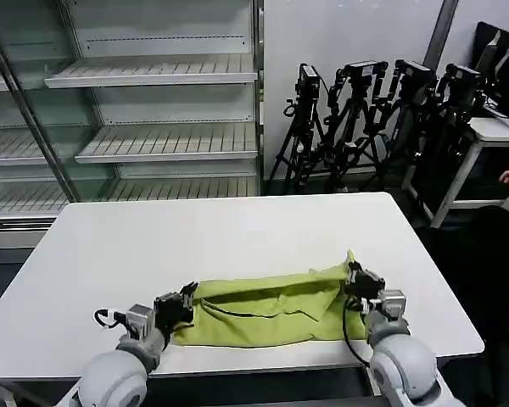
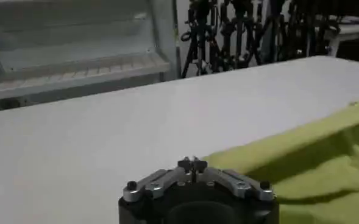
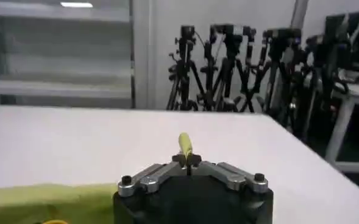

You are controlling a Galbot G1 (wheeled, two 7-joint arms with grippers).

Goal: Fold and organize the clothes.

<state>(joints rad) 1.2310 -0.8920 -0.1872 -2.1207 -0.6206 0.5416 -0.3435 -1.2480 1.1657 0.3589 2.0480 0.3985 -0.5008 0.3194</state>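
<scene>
Lying folded along the bench's point(image 1: 237, 229) near edge, the shirt point(image 1: 267, 307) is pinched at opposite ends by left gripper point(image 1: 187, 298) and right gripper point(image 1: 354, 275) jaws.

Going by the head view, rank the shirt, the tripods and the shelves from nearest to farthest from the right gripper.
1. Shirt: pinched in the right gripper, near table edge.
2. Tripods: on the floor behind the table, right side.
3. Shelves: back left.
</scene>
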